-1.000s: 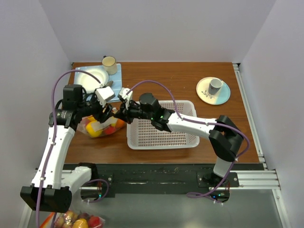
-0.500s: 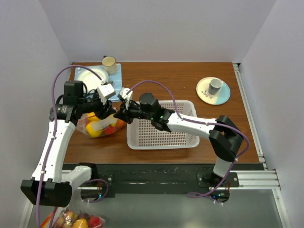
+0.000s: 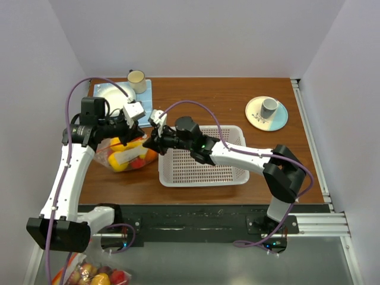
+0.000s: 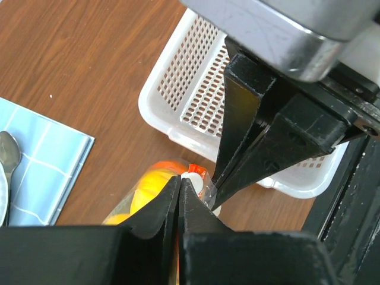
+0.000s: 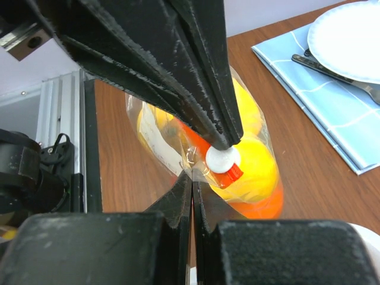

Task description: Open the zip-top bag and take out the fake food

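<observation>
I am showing white shells along my left arm [image 3: 66, 178] and right arm [image 3: 237, 155], with black joints breaking them up. A purple cable [image 3: 101, 79] is arching off each arm toward twelve o'clock. Small green lights [image 3: 202, 143] are glowing on the right arm. My fingers [image 4: 151, 214] are tapering as matte black wedges, faintly ridged.

The desk [image 3: 214, 98] carries one zip-top bag [image 3: 126, 157], one white basket [image 3: 202, 181], two cups [image 3: 136, 78] [image 3: 269, 107], two plates [image 3: 114, 95] [image 3: 279, 119], one blue mat [image 3: 147, 90] and one spoon [image 4: 7, 155]. Two tools [image 3: 135, 140] [image 3: 148, 141] are in view.
</observation>
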